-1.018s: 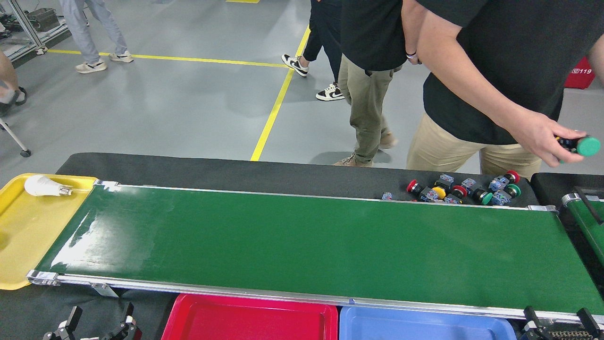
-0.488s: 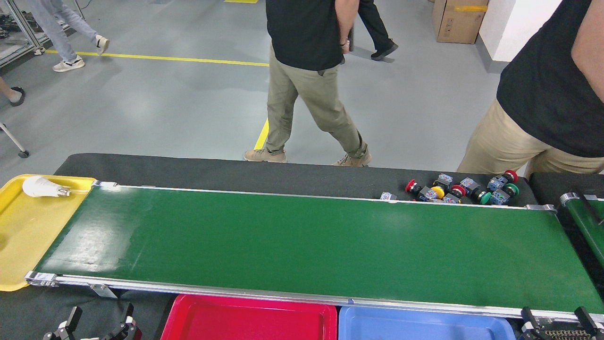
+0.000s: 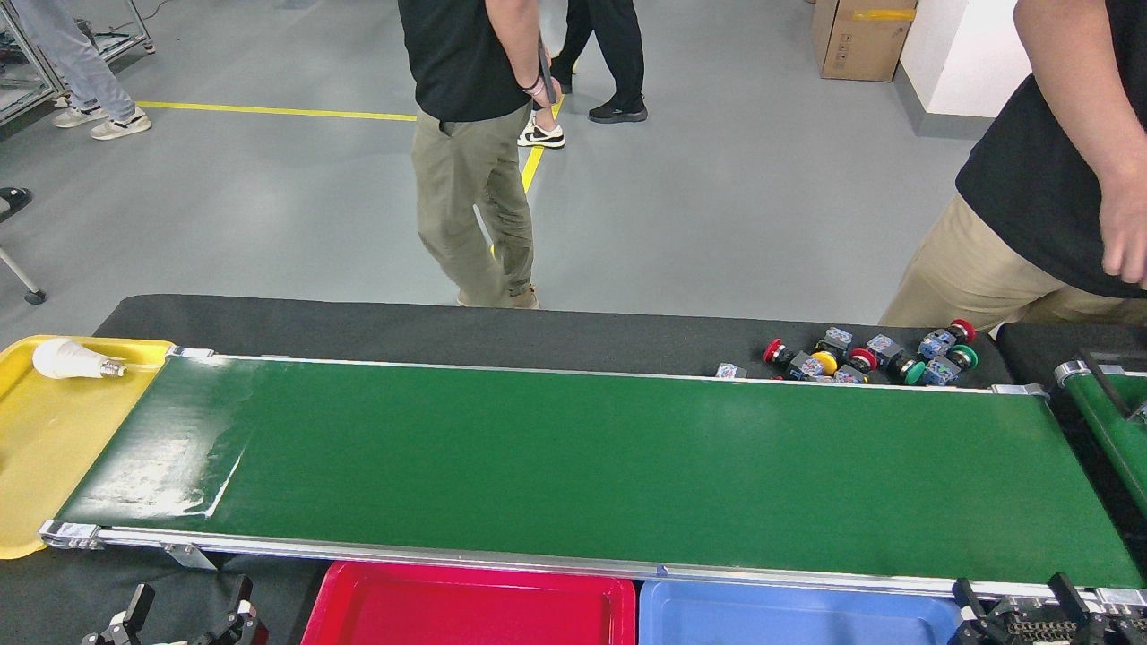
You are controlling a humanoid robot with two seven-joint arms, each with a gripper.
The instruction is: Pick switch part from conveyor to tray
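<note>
The conveyor point(image 3: 582, 466) is a wide glossy green belt running left to right, and its surface carries nothing. Several switch parts point(image 3: 865, 356), with red, green and yellow caps on blue-grey bodies, lie in a pile on the black mat behind the belt's far right rail. A red tray point(image 3: 466, 609) and a blue tray point(image 3: 797, 618) sit side by side below the near rail, both bare. My left gripper point(image 3: 184, 609) shows at the bottom left, open. My right gripper point(image 3: 1013, 596) stands open at the bottom right corner. Neither gripper holds anything.
A yellow tray point(image 3: 45, 448) at the belt's left end holds a white light bulb point(image 3: 67, 360). A narrower second green belt point(image 3: 1107, 421) enters at the right edge. A person's hand point(image 3: 1125, 233) hangs above the far right; another person point(image 3: 470, 179) walks behind the table.
The person at the right no longer has a green-capped part in the hand. The person in olive trousers walked left. My right gripper shifted slightly left; the belt stayed bare.
</note>
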